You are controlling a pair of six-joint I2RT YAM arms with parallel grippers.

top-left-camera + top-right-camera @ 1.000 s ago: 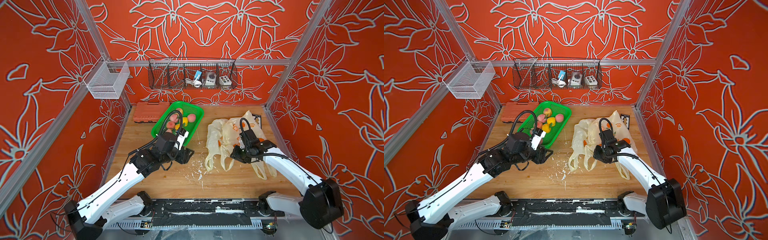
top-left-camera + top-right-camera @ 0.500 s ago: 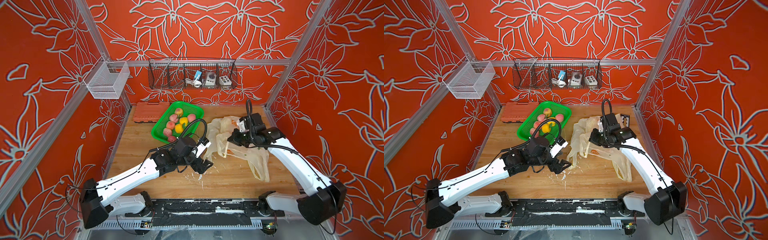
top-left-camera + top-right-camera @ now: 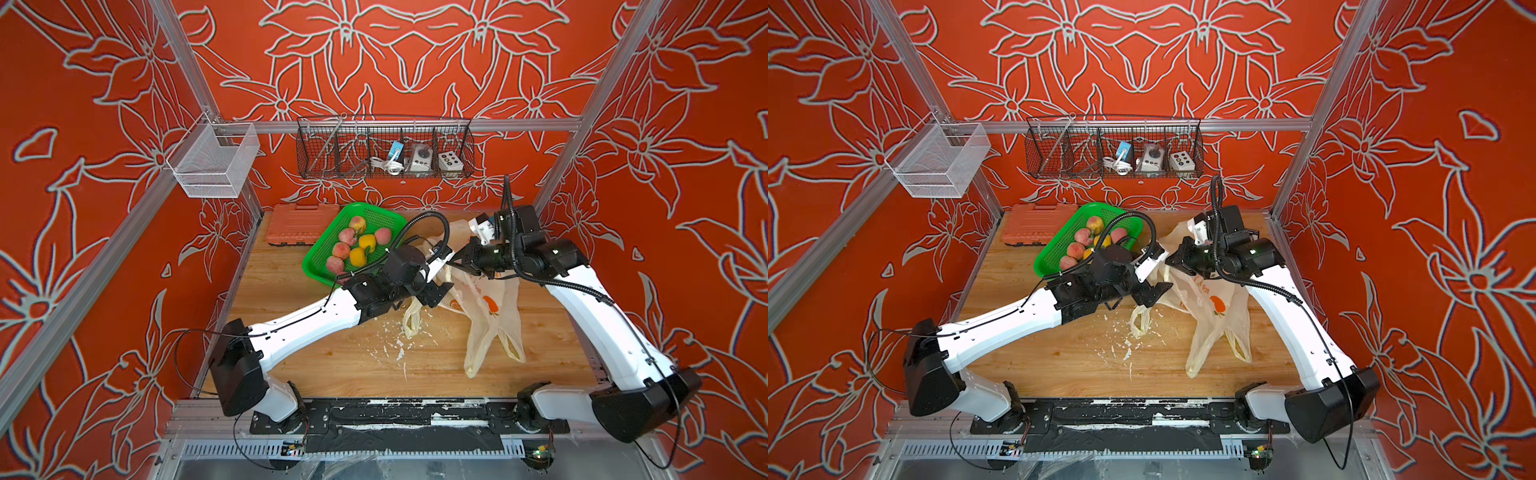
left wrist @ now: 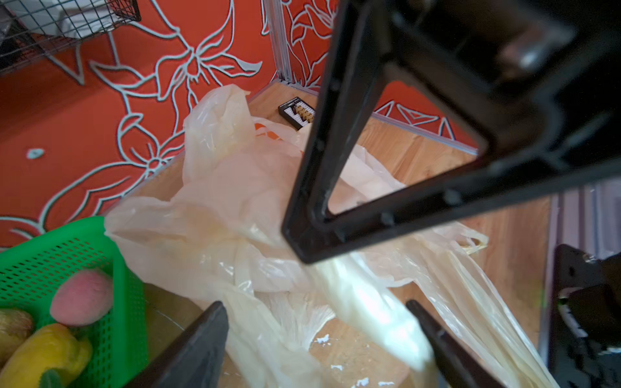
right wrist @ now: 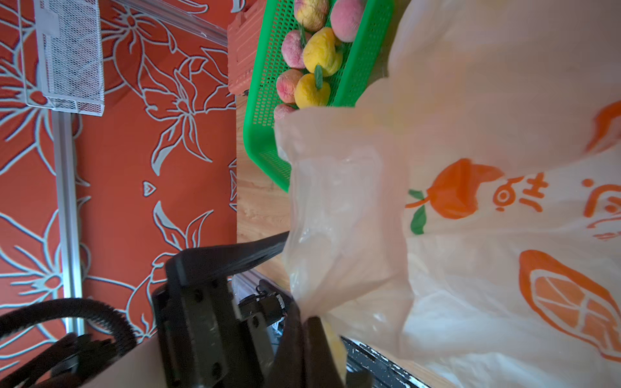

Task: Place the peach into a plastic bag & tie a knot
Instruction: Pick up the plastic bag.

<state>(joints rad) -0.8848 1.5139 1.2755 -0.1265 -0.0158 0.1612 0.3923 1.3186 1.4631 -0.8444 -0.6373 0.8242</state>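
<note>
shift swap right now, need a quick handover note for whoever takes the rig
Right gripper: shut on the plastic bag, holding its upper part lifted; the rest drapes onto the wooden table.
Left gripper: open, jaws either side of a strip of the bag, not clamped.
Peaches: all those in view lie in the green basket beside the bag; none seen in the bag.
Done: bag gripped on one side.
Left: open the bag mouth, put a peach in, tie the knot.
</note>
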